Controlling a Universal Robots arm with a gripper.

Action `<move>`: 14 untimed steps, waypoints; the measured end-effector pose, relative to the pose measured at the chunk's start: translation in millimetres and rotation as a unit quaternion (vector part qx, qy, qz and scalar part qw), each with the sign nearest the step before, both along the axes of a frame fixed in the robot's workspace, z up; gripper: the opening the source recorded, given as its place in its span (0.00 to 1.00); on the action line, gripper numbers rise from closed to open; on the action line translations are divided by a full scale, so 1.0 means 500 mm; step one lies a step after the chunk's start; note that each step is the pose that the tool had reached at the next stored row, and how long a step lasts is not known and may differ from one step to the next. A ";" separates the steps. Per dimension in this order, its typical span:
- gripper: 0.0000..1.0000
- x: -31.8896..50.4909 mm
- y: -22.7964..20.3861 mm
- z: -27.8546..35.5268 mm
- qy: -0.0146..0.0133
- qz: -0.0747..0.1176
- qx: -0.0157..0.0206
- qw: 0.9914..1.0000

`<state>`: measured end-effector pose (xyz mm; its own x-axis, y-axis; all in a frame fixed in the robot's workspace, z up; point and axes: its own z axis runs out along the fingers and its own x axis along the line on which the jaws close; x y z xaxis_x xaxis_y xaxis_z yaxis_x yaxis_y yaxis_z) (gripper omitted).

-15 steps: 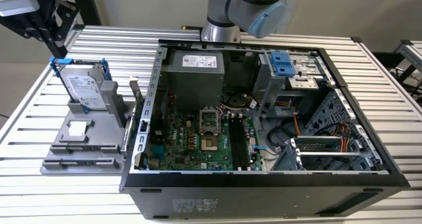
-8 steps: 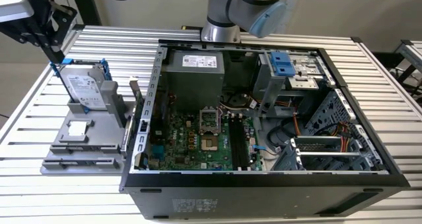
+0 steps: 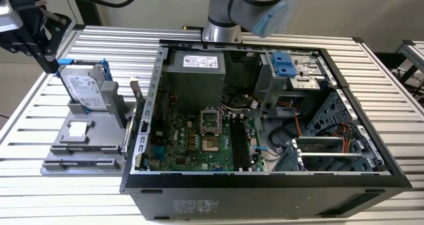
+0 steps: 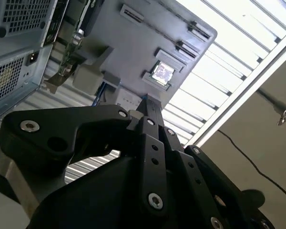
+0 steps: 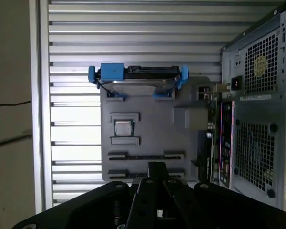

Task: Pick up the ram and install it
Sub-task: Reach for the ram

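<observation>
Exterior view: the gripper hung at the exterior view's far left, above the gray holder beside the open computer case.
Gripper: fingers pressed together, nothing visible between them.
Ram: in the first wrist view, seemingly the thin dark strip in a holder slot, apart from the fingertips.
Hard drive: upright at the holder's far end.

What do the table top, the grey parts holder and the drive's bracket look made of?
The table top looks like bare aluminium: bright ribbed slats. The parts holder seems matte grey plastic, maybe printed. The bracket looks like smooth blue plastic.
</observation>
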<state>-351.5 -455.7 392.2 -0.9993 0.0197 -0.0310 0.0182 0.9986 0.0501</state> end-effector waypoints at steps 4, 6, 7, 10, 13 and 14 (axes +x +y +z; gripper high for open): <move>0.00 0.000 -0.0250 0.000 0.000 0.000 0.000 1.000; 0.00 -0.002 -0.0345 0.000 0.000 0.000 0.000 1.000; 0.00 -0.004 -0.0397 0.000 0.000 0.000 0.000 1.000; 0.00 -0.009 -0.0536 0.000 0.000 0.000 0.000 1.000; 0.00 -0.012 -0.0667 0.000 0.000 0.000 0.000 1.000; 0.00 -0.012 -0.0725 0.000 0.000 0.000 0.000 1.000</move>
